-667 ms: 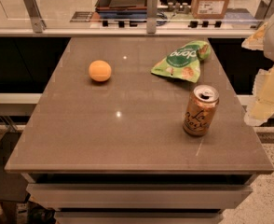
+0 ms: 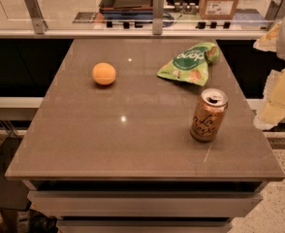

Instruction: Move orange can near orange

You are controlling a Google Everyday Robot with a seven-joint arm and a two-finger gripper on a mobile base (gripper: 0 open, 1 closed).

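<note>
The orange can point(image 2: 209, 114) stands upright on the brown table point(image 2: 133, 140), at its right side near the front. It is orange-tan with dark cursive lettering and an opened silver top. The orange point(image 2: 104, 74) is a small round pale-orange fruit on the table's far left part, well apart from the can. My gripper point(image 2: 260, 84) hangs at the right edge of the view, beyond the table's right edge and a little right of and above the can. Its two pale yellow fingers stand apart with nothing between them.
A green snack bag point(image 2: 191, 63) lies at the far right of the table, just behind the can. A glass-railed counter point(image 2: 152, 30) with a tray and a cardboard box point(image 2: 220, 1) runs behind the table. Floor lies to the right and left.
</note>
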